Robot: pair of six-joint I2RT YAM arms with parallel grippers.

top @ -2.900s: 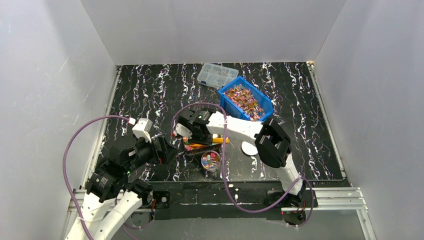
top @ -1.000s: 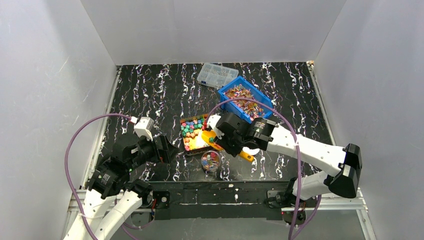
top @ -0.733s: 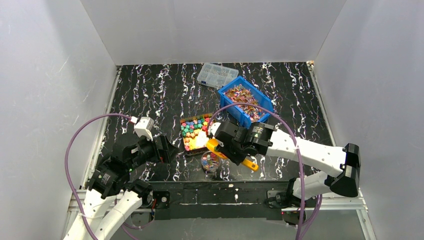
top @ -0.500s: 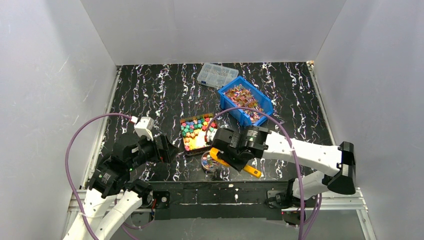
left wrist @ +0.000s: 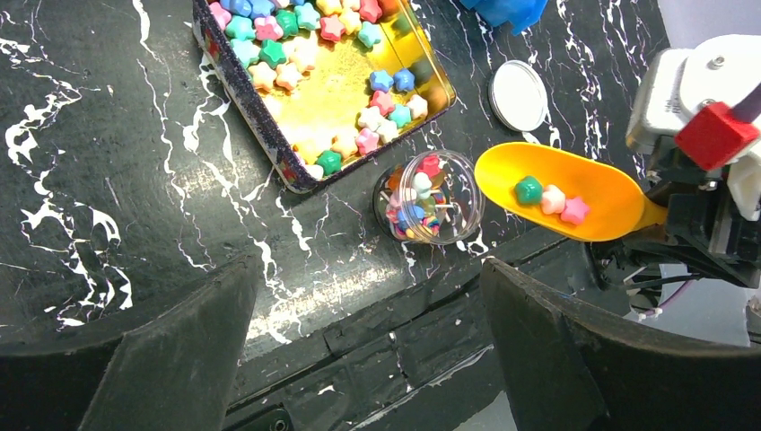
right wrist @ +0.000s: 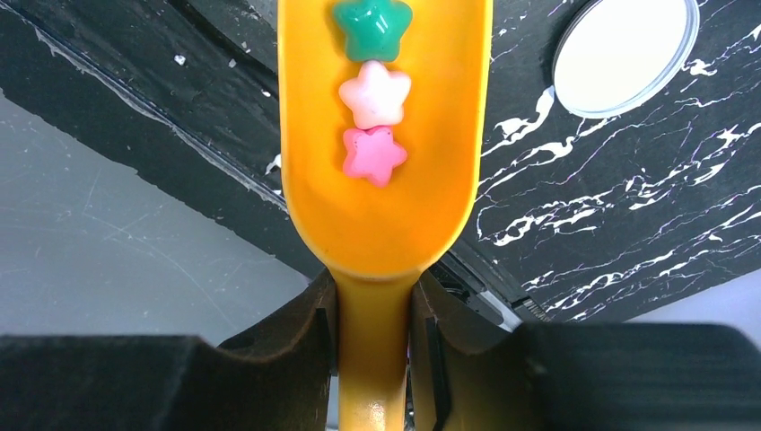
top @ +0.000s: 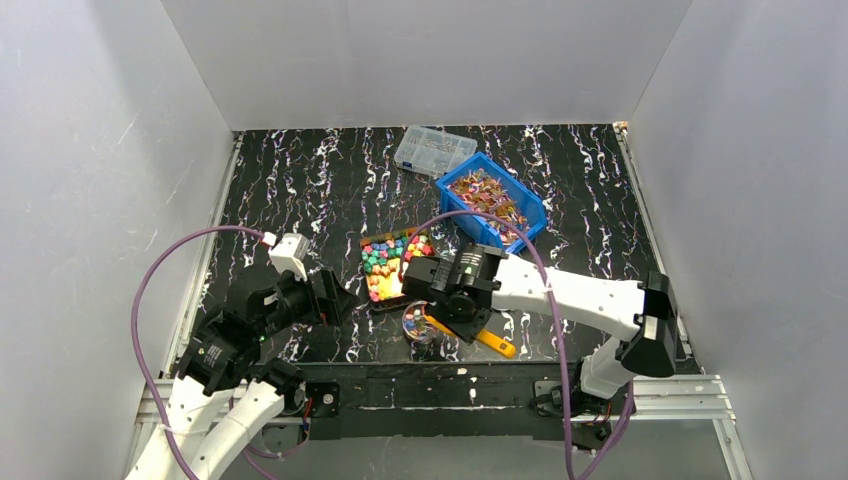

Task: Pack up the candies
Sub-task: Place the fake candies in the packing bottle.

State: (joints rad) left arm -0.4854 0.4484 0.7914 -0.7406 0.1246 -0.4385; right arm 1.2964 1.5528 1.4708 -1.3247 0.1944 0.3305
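My right gripper (right wrist: 375, 305) is shut on the handle of a yellow scoop (right wrist: 386, 135), which carries three star candies (right wrist: 372, 94): green, pale pink and pink. In the left wrist view the scoop (left wrist: 565, 193) is level, just right of a clear round jar (left wrist: 429, 197) partly filled with star candies. The jar (top: 421, 325) stands near the table's front edge, and my right gripper (top: 458, 300) is beside it. A gold tin tray (left wrist: 359, 90) holds many star candies. My left gripper (left wrist: 368, 269) is open and empty, left of the tray in the top view (top: 335, 298).
A blue bin (top: 525, 215) of shiny wrapped candies stands at the back right. A clear compartment box (top: 433, 150) lies behind it. A white round lid (left wrist: 519, 94) lies on the table right of the tray. The metal front rail (top: 440, 395) runs just below the jar.
My right arm lifted the scoop out of the tin tray and swung it right, then toward the near edge beside the jar. The left arm has not moved.
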